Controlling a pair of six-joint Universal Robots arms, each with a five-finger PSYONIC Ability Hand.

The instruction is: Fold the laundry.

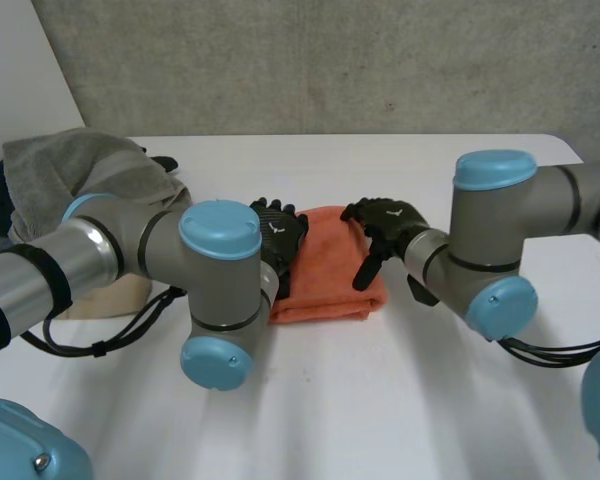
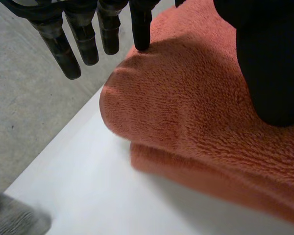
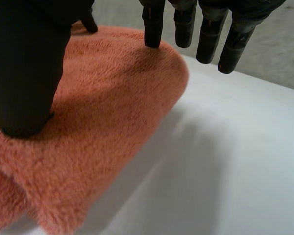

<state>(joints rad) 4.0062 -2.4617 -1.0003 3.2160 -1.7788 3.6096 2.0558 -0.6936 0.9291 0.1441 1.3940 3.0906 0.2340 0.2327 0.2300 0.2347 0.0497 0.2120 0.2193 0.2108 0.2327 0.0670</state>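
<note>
Folded orange towel [image 1: 325,270] lies at the middle of the white table [image 1: 410,400], with the robot's left hand [image 1: 278,232] on its left end and its right hand [image 1: 388,222] on its right end. Both hands are spread with straight fingers. In each wrist view the thumb and one fingertip rest on the plush top layer, while the other fingers hang clear beyond the rounded fold. Neither hand pinches the towel. The step appears to be pressing the fold flat, and doing it well likely calls for even downward pressure from both ends, without dragging the layers askew. A grey cloth [image 1: 75,165] sits heaped at the table's left.
</note>
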